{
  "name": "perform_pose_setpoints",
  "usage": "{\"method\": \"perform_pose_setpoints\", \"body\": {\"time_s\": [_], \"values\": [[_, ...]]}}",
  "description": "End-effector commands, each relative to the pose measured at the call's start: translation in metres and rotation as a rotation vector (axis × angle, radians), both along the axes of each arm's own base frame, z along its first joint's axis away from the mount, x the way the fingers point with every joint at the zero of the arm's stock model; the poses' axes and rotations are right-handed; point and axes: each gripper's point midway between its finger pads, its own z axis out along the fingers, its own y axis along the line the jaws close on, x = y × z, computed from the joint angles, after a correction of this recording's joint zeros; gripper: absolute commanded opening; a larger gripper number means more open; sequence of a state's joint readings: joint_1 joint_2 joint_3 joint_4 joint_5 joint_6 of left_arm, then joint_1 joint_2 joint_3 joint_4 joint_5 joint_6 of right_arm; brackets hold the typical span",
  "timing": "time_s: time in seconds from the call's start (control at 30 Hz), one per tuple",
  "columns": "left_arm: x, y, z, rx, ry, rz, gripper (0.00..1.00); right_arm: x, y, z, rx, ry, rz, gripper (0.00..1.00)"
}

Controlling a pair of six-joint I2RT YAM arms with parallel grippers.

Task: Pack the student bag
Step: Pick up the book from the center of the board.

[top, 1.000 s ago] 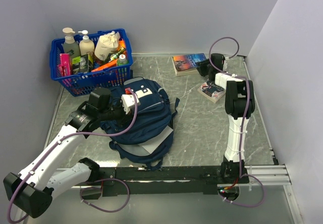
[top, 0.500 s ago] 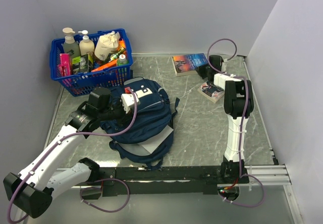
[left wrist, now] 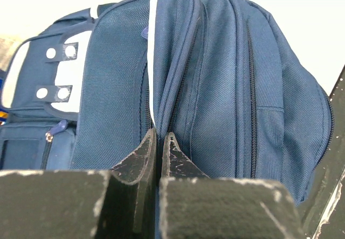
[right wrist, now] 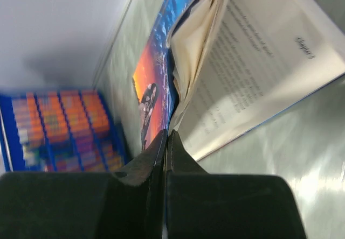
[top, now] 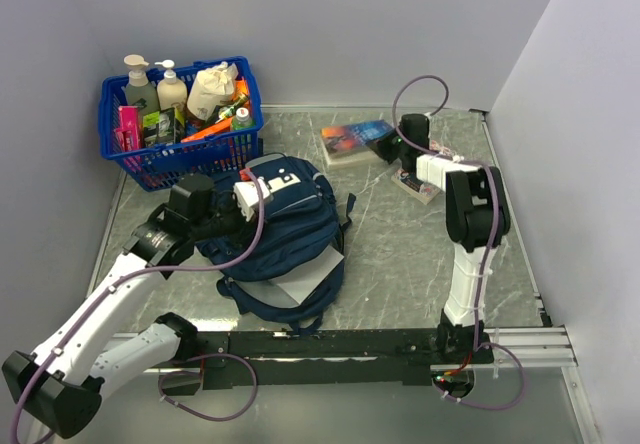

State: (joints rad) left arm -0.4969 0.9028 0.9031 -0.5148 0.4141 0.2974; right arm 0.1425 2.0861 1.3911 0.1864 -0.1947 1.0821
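The student bag (top: 290, 234), navy with a white front patch, lies at the table's centre left. My left gripper (top: 258, 186) is at the bag's top, its jaws pinched on a fold of fabric beside a zip seam (left wrist: 159, 136). A paperback book (top: 350, 136) with an orange and blue cover lies at the back, right of centre. My right gripper (top: 393, 148) is shut on the edge of its cover (right wrist: 166, 135). The cover (right wrist: 153, 88) is pinched together with some of the fanned white pages (right wrist: 259, 56).
A blue plastic basket (top: 145, 161) with bottles and packets stands at the back left, showing blurred in the right wrist view (right wrist: 59, 126). A second book (top: 416, 184) lies under the right arm. White walls close in the table at the left, back and right.
My right gripper has shut on the book's cover and dragged the book to the left. My left arm has shifted slightly left with the bag's top still pinched.
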Motion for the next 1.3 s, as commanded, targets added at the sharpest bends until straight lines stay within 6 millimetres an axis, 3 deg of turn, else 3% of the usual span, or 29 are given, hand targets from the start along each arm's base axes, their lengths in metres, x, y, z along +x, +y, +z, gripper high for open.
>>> {"method": "perform_pose_setpoints", "body": {"time_s": [0.0, 0.03, 0.07, 0.1, 0.13, 0.17, 0.2, 0.33, 0.4, 0.47, 0.6, 0.77, 0.87, 0.97, 1.13, 1.27], "values": [[0.025, 0.009, 0.055, -0.072, -0.213, 0.093, 0.01, -0.057, 0.028, 0.056, 0.001, -0.107, 0.144, 0.00], [0.024, 0.010, 0.055, -0.069, -0.214, 0.090, 0.01, -0.066, 0.026, 0.056, 0.000, -0.100, 0.149, 0.00], [0.022, 0.010, 0.055, -0.070, -0.215, 0.090, 0.01, -0.076, 0.023, 0.074, -0.005, -0.132, 0.150, 0.00], [0.020, 0.011, 0.058, -0.069, -0.226, 0.083, 0.01, -0.091, 0.019, 0.062, -0.035, -0.102, 0.162, 0.00], [0.019, 0.011, 0.057, -0.065, -0.230, 0.077, 0.01, -0.099, 0.016, 0.064, -0.050, -0.100, 0.168, 0.00], [0.016, 0.010, 0.056, -0.062, -0.225, 0.063, 0.01, -0.107, 0.014, 0.080, -0.059, -0.136, 0.177, 0.00], [0.015, 0.011, 0.056, -0.056, -0.235, 0.056, 0.01, -0.117, 0.012, 0.076, -0.092, -0.128, 0.202, 0.00], [0.004, 0.015, 0.047, -0.006, -0.209, 0.019, 0.01, -0.129, 0.003, 0.101, -0.177, -0.177, 0.262, 0.00], [0.003, 0.025, 0.040, 0.031, -0.187, 0.060, 0.01, -0.129, 0.005, 0.123, -0.179, -0.235, 0.302, 0.00], [0.003, 0.033, 0.040, 0.044, -0.181, 0.102, 0.01, -0.134, 0.004, 0.132, -0.195, -0.235, 0.327, 0.00], [-0.005, 0.047, 0.034, 0.044, -0.151, 0.179, 0.01, -0.138, -0.004, 0.190, -0.295, -0.383, 0.327, 0.00], [-0.009, 0.046, 0.028, -0.001, -0.099, 0.213, 0.01, -0.157, -0.005, 0.256, -0.329, -0.518, 0.344, 0.00], [0.003, 0.050, 0.039, -0.035, -0.125, 0.291, 0.01, -0.174, -0.006, 0.291, -0.338, -0.595, 0.347, 0.00], [0.029, 0.060, 0.047, -0.063, -0.136, 0.444, 0.01, -0.195, -0.006, 0.310, -0.330, -0.623, 0.356, 0.00], [0.058, 0.065, 0.068, -0.133, -0.114, 0.566, 0.01, -0.228, -0.006, 0.322, -0.329, -0.611, 0.397, 0.00], [0.076, 0.064, 0.067, -0.172, -0.055, 0.640, 0.01, -0.252, -0.005, 0.334, -0.313, -0.613, 0.428, 0.00]]}}
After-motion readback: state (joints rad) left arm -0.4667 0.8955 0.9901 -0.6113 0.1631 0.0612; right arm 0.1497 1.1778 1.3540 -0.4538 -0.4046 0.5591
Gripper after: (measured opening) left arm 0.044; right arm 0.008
